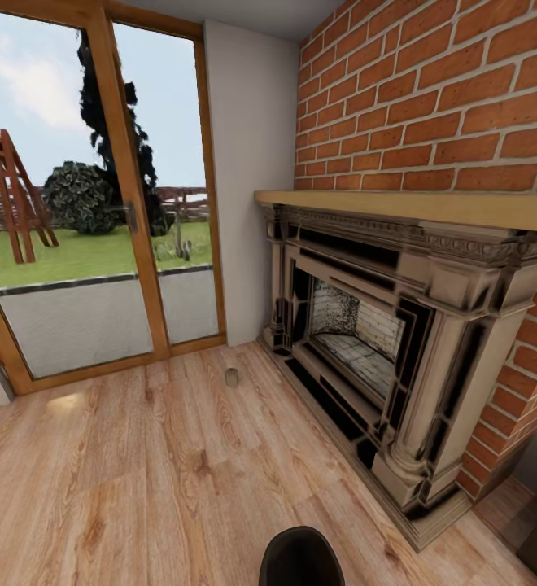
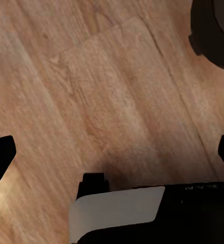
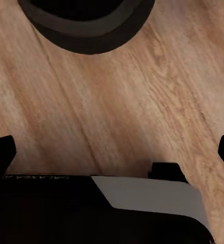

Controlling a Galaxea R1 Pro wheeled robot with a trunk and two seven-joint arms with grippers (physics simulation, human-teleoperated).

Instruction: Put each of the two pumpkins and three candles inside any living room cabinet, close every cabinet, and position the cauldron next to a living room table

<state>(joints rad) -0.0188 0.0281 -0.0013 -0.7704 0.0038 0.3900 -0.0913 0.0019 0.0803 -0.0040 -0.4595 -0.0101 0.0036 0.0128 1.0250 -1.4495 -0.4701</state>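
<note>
Pale oak-coloured floorboards (image 1: pixel 138 480) run across the room in the head view, and on them one candle (image 1: pixel 232 377), a short beige-grey cylinder, stands upright by itself, near the bottom rail of the glazed patio door (image 1: pixel 98 244) and a little way out from the corner of the fireplace (image 1: pixel 382 342). The fireplace is a carved stone surround with dark panels and an open firebox, topped by a light wooden mantel shelf (image 1: pixel 415 207) and set against a red brick wall (image 1: pixel 439 106). Through the door's glass show a lawn, a dark shrub and a wooden frame. At the bottom edge of the head view the rounded black rim of the cauldron (image 1: pixel 301 557) juts in. In the left wrist view the left gripper (image 2: pixel 112 152) hangs above bare boards with its fingers (image 2: pixel 0 157) set wide apart at the two sides of the picture and nothing between them. In the right wrist view the right gripper (image 3: pixel 112 150) is the same, its fingers (image 3: pixel 1 152) spread wide over the boards and empty, with a round black shape (image 3: pixel 86 25) on the floor beyond them.
</note>
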